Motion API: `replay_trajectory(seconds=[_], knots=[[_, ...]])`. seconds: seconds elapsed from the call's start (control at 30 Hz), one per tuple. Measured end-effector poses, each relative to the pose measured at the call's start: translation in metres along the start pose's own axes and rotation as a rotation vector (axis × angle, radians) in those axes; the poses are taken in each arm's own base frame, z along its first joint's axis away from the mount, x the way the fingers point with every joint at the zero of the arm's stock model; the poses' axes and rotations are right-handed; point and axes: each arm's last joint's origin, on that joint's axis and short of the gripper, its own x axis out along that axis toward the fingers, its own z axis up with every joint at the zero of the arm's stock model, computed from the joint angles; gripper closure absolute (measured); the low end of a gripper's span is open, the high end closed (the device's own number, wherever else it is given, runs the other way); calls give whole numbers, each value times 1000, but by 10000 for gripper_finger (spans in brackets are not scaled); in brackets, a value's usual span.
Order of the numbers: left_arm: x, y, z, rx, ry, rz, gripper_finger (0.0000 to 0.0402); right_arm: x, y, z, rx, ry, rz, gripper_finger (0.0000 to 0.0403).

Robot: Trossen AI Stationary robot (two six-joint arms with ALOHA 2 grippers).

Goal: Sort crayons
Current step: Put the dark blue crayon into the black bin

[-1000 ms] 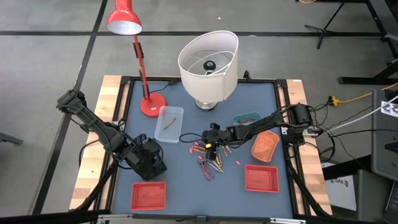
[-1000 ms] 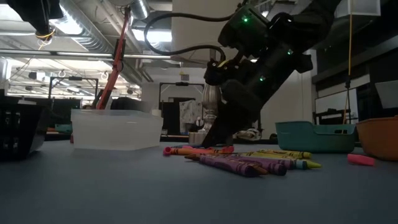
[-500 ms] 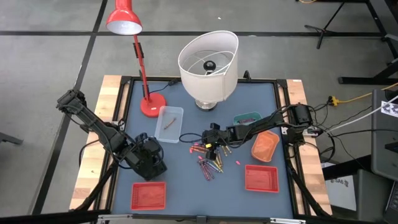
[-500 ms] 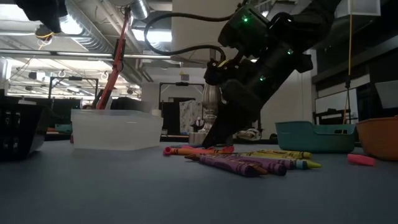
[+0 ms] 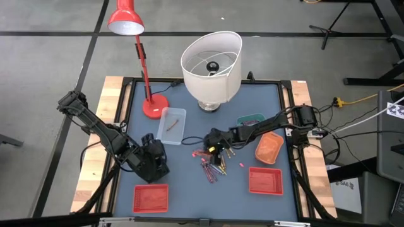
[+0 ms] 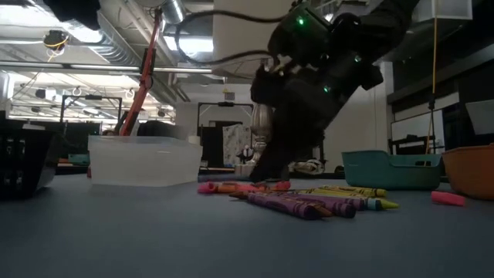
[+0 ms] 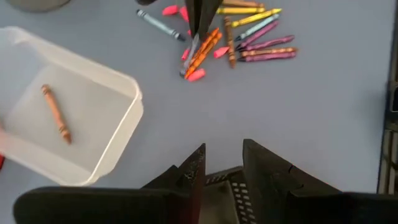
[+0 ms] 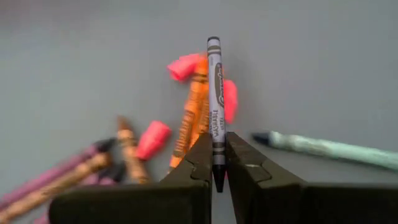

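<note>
Between my right pincer (image 8: 213, 163) tips: grey crayon (image 8: 215, 106), pinched near one end, clamped tight, rest of stick pointing ahead over pile. Gripped at end so it comes away clear of neighbours. Just beyond: orange crayons (image 8: 191, 122) with pink bits (image 8: 153, 138), purple crayons (image 8: 56, 174) to one side, pale teal crayon (image 8: 323, 150) apart. Loose crayon pile (image 5: 213, 165) mid-desk, between sorting bins. Clear tray (image 5: 172, 126) holds one brown crayon (image 7: 55, 113); red trays (image 5: 151, 198) near front edge, probably colour destinations. Left pincer (image 7: 217, 163) part-open, empty, waiting beside clear tray.
</note>
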Motion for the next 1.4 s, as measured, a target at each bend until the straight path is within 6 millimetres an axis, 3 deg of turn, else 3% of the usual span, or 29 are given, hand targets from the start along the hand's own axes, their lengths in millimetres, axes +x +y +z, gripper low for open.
replay_trajectory(seconds=[0.43, 0.8, 1.4], knots=[[0, -5, 5, 5, -51, -42, 310, -11, 15, 50, -26, -126, 156, 381], [-1, -5, 7, -5, -104, -14, 310, -24, 25, 87, -47, -241, 180, 381], [6, 8, 20, -8, -149, 70, 310, -30, 29, 103, -71, -365, 204, 381]])
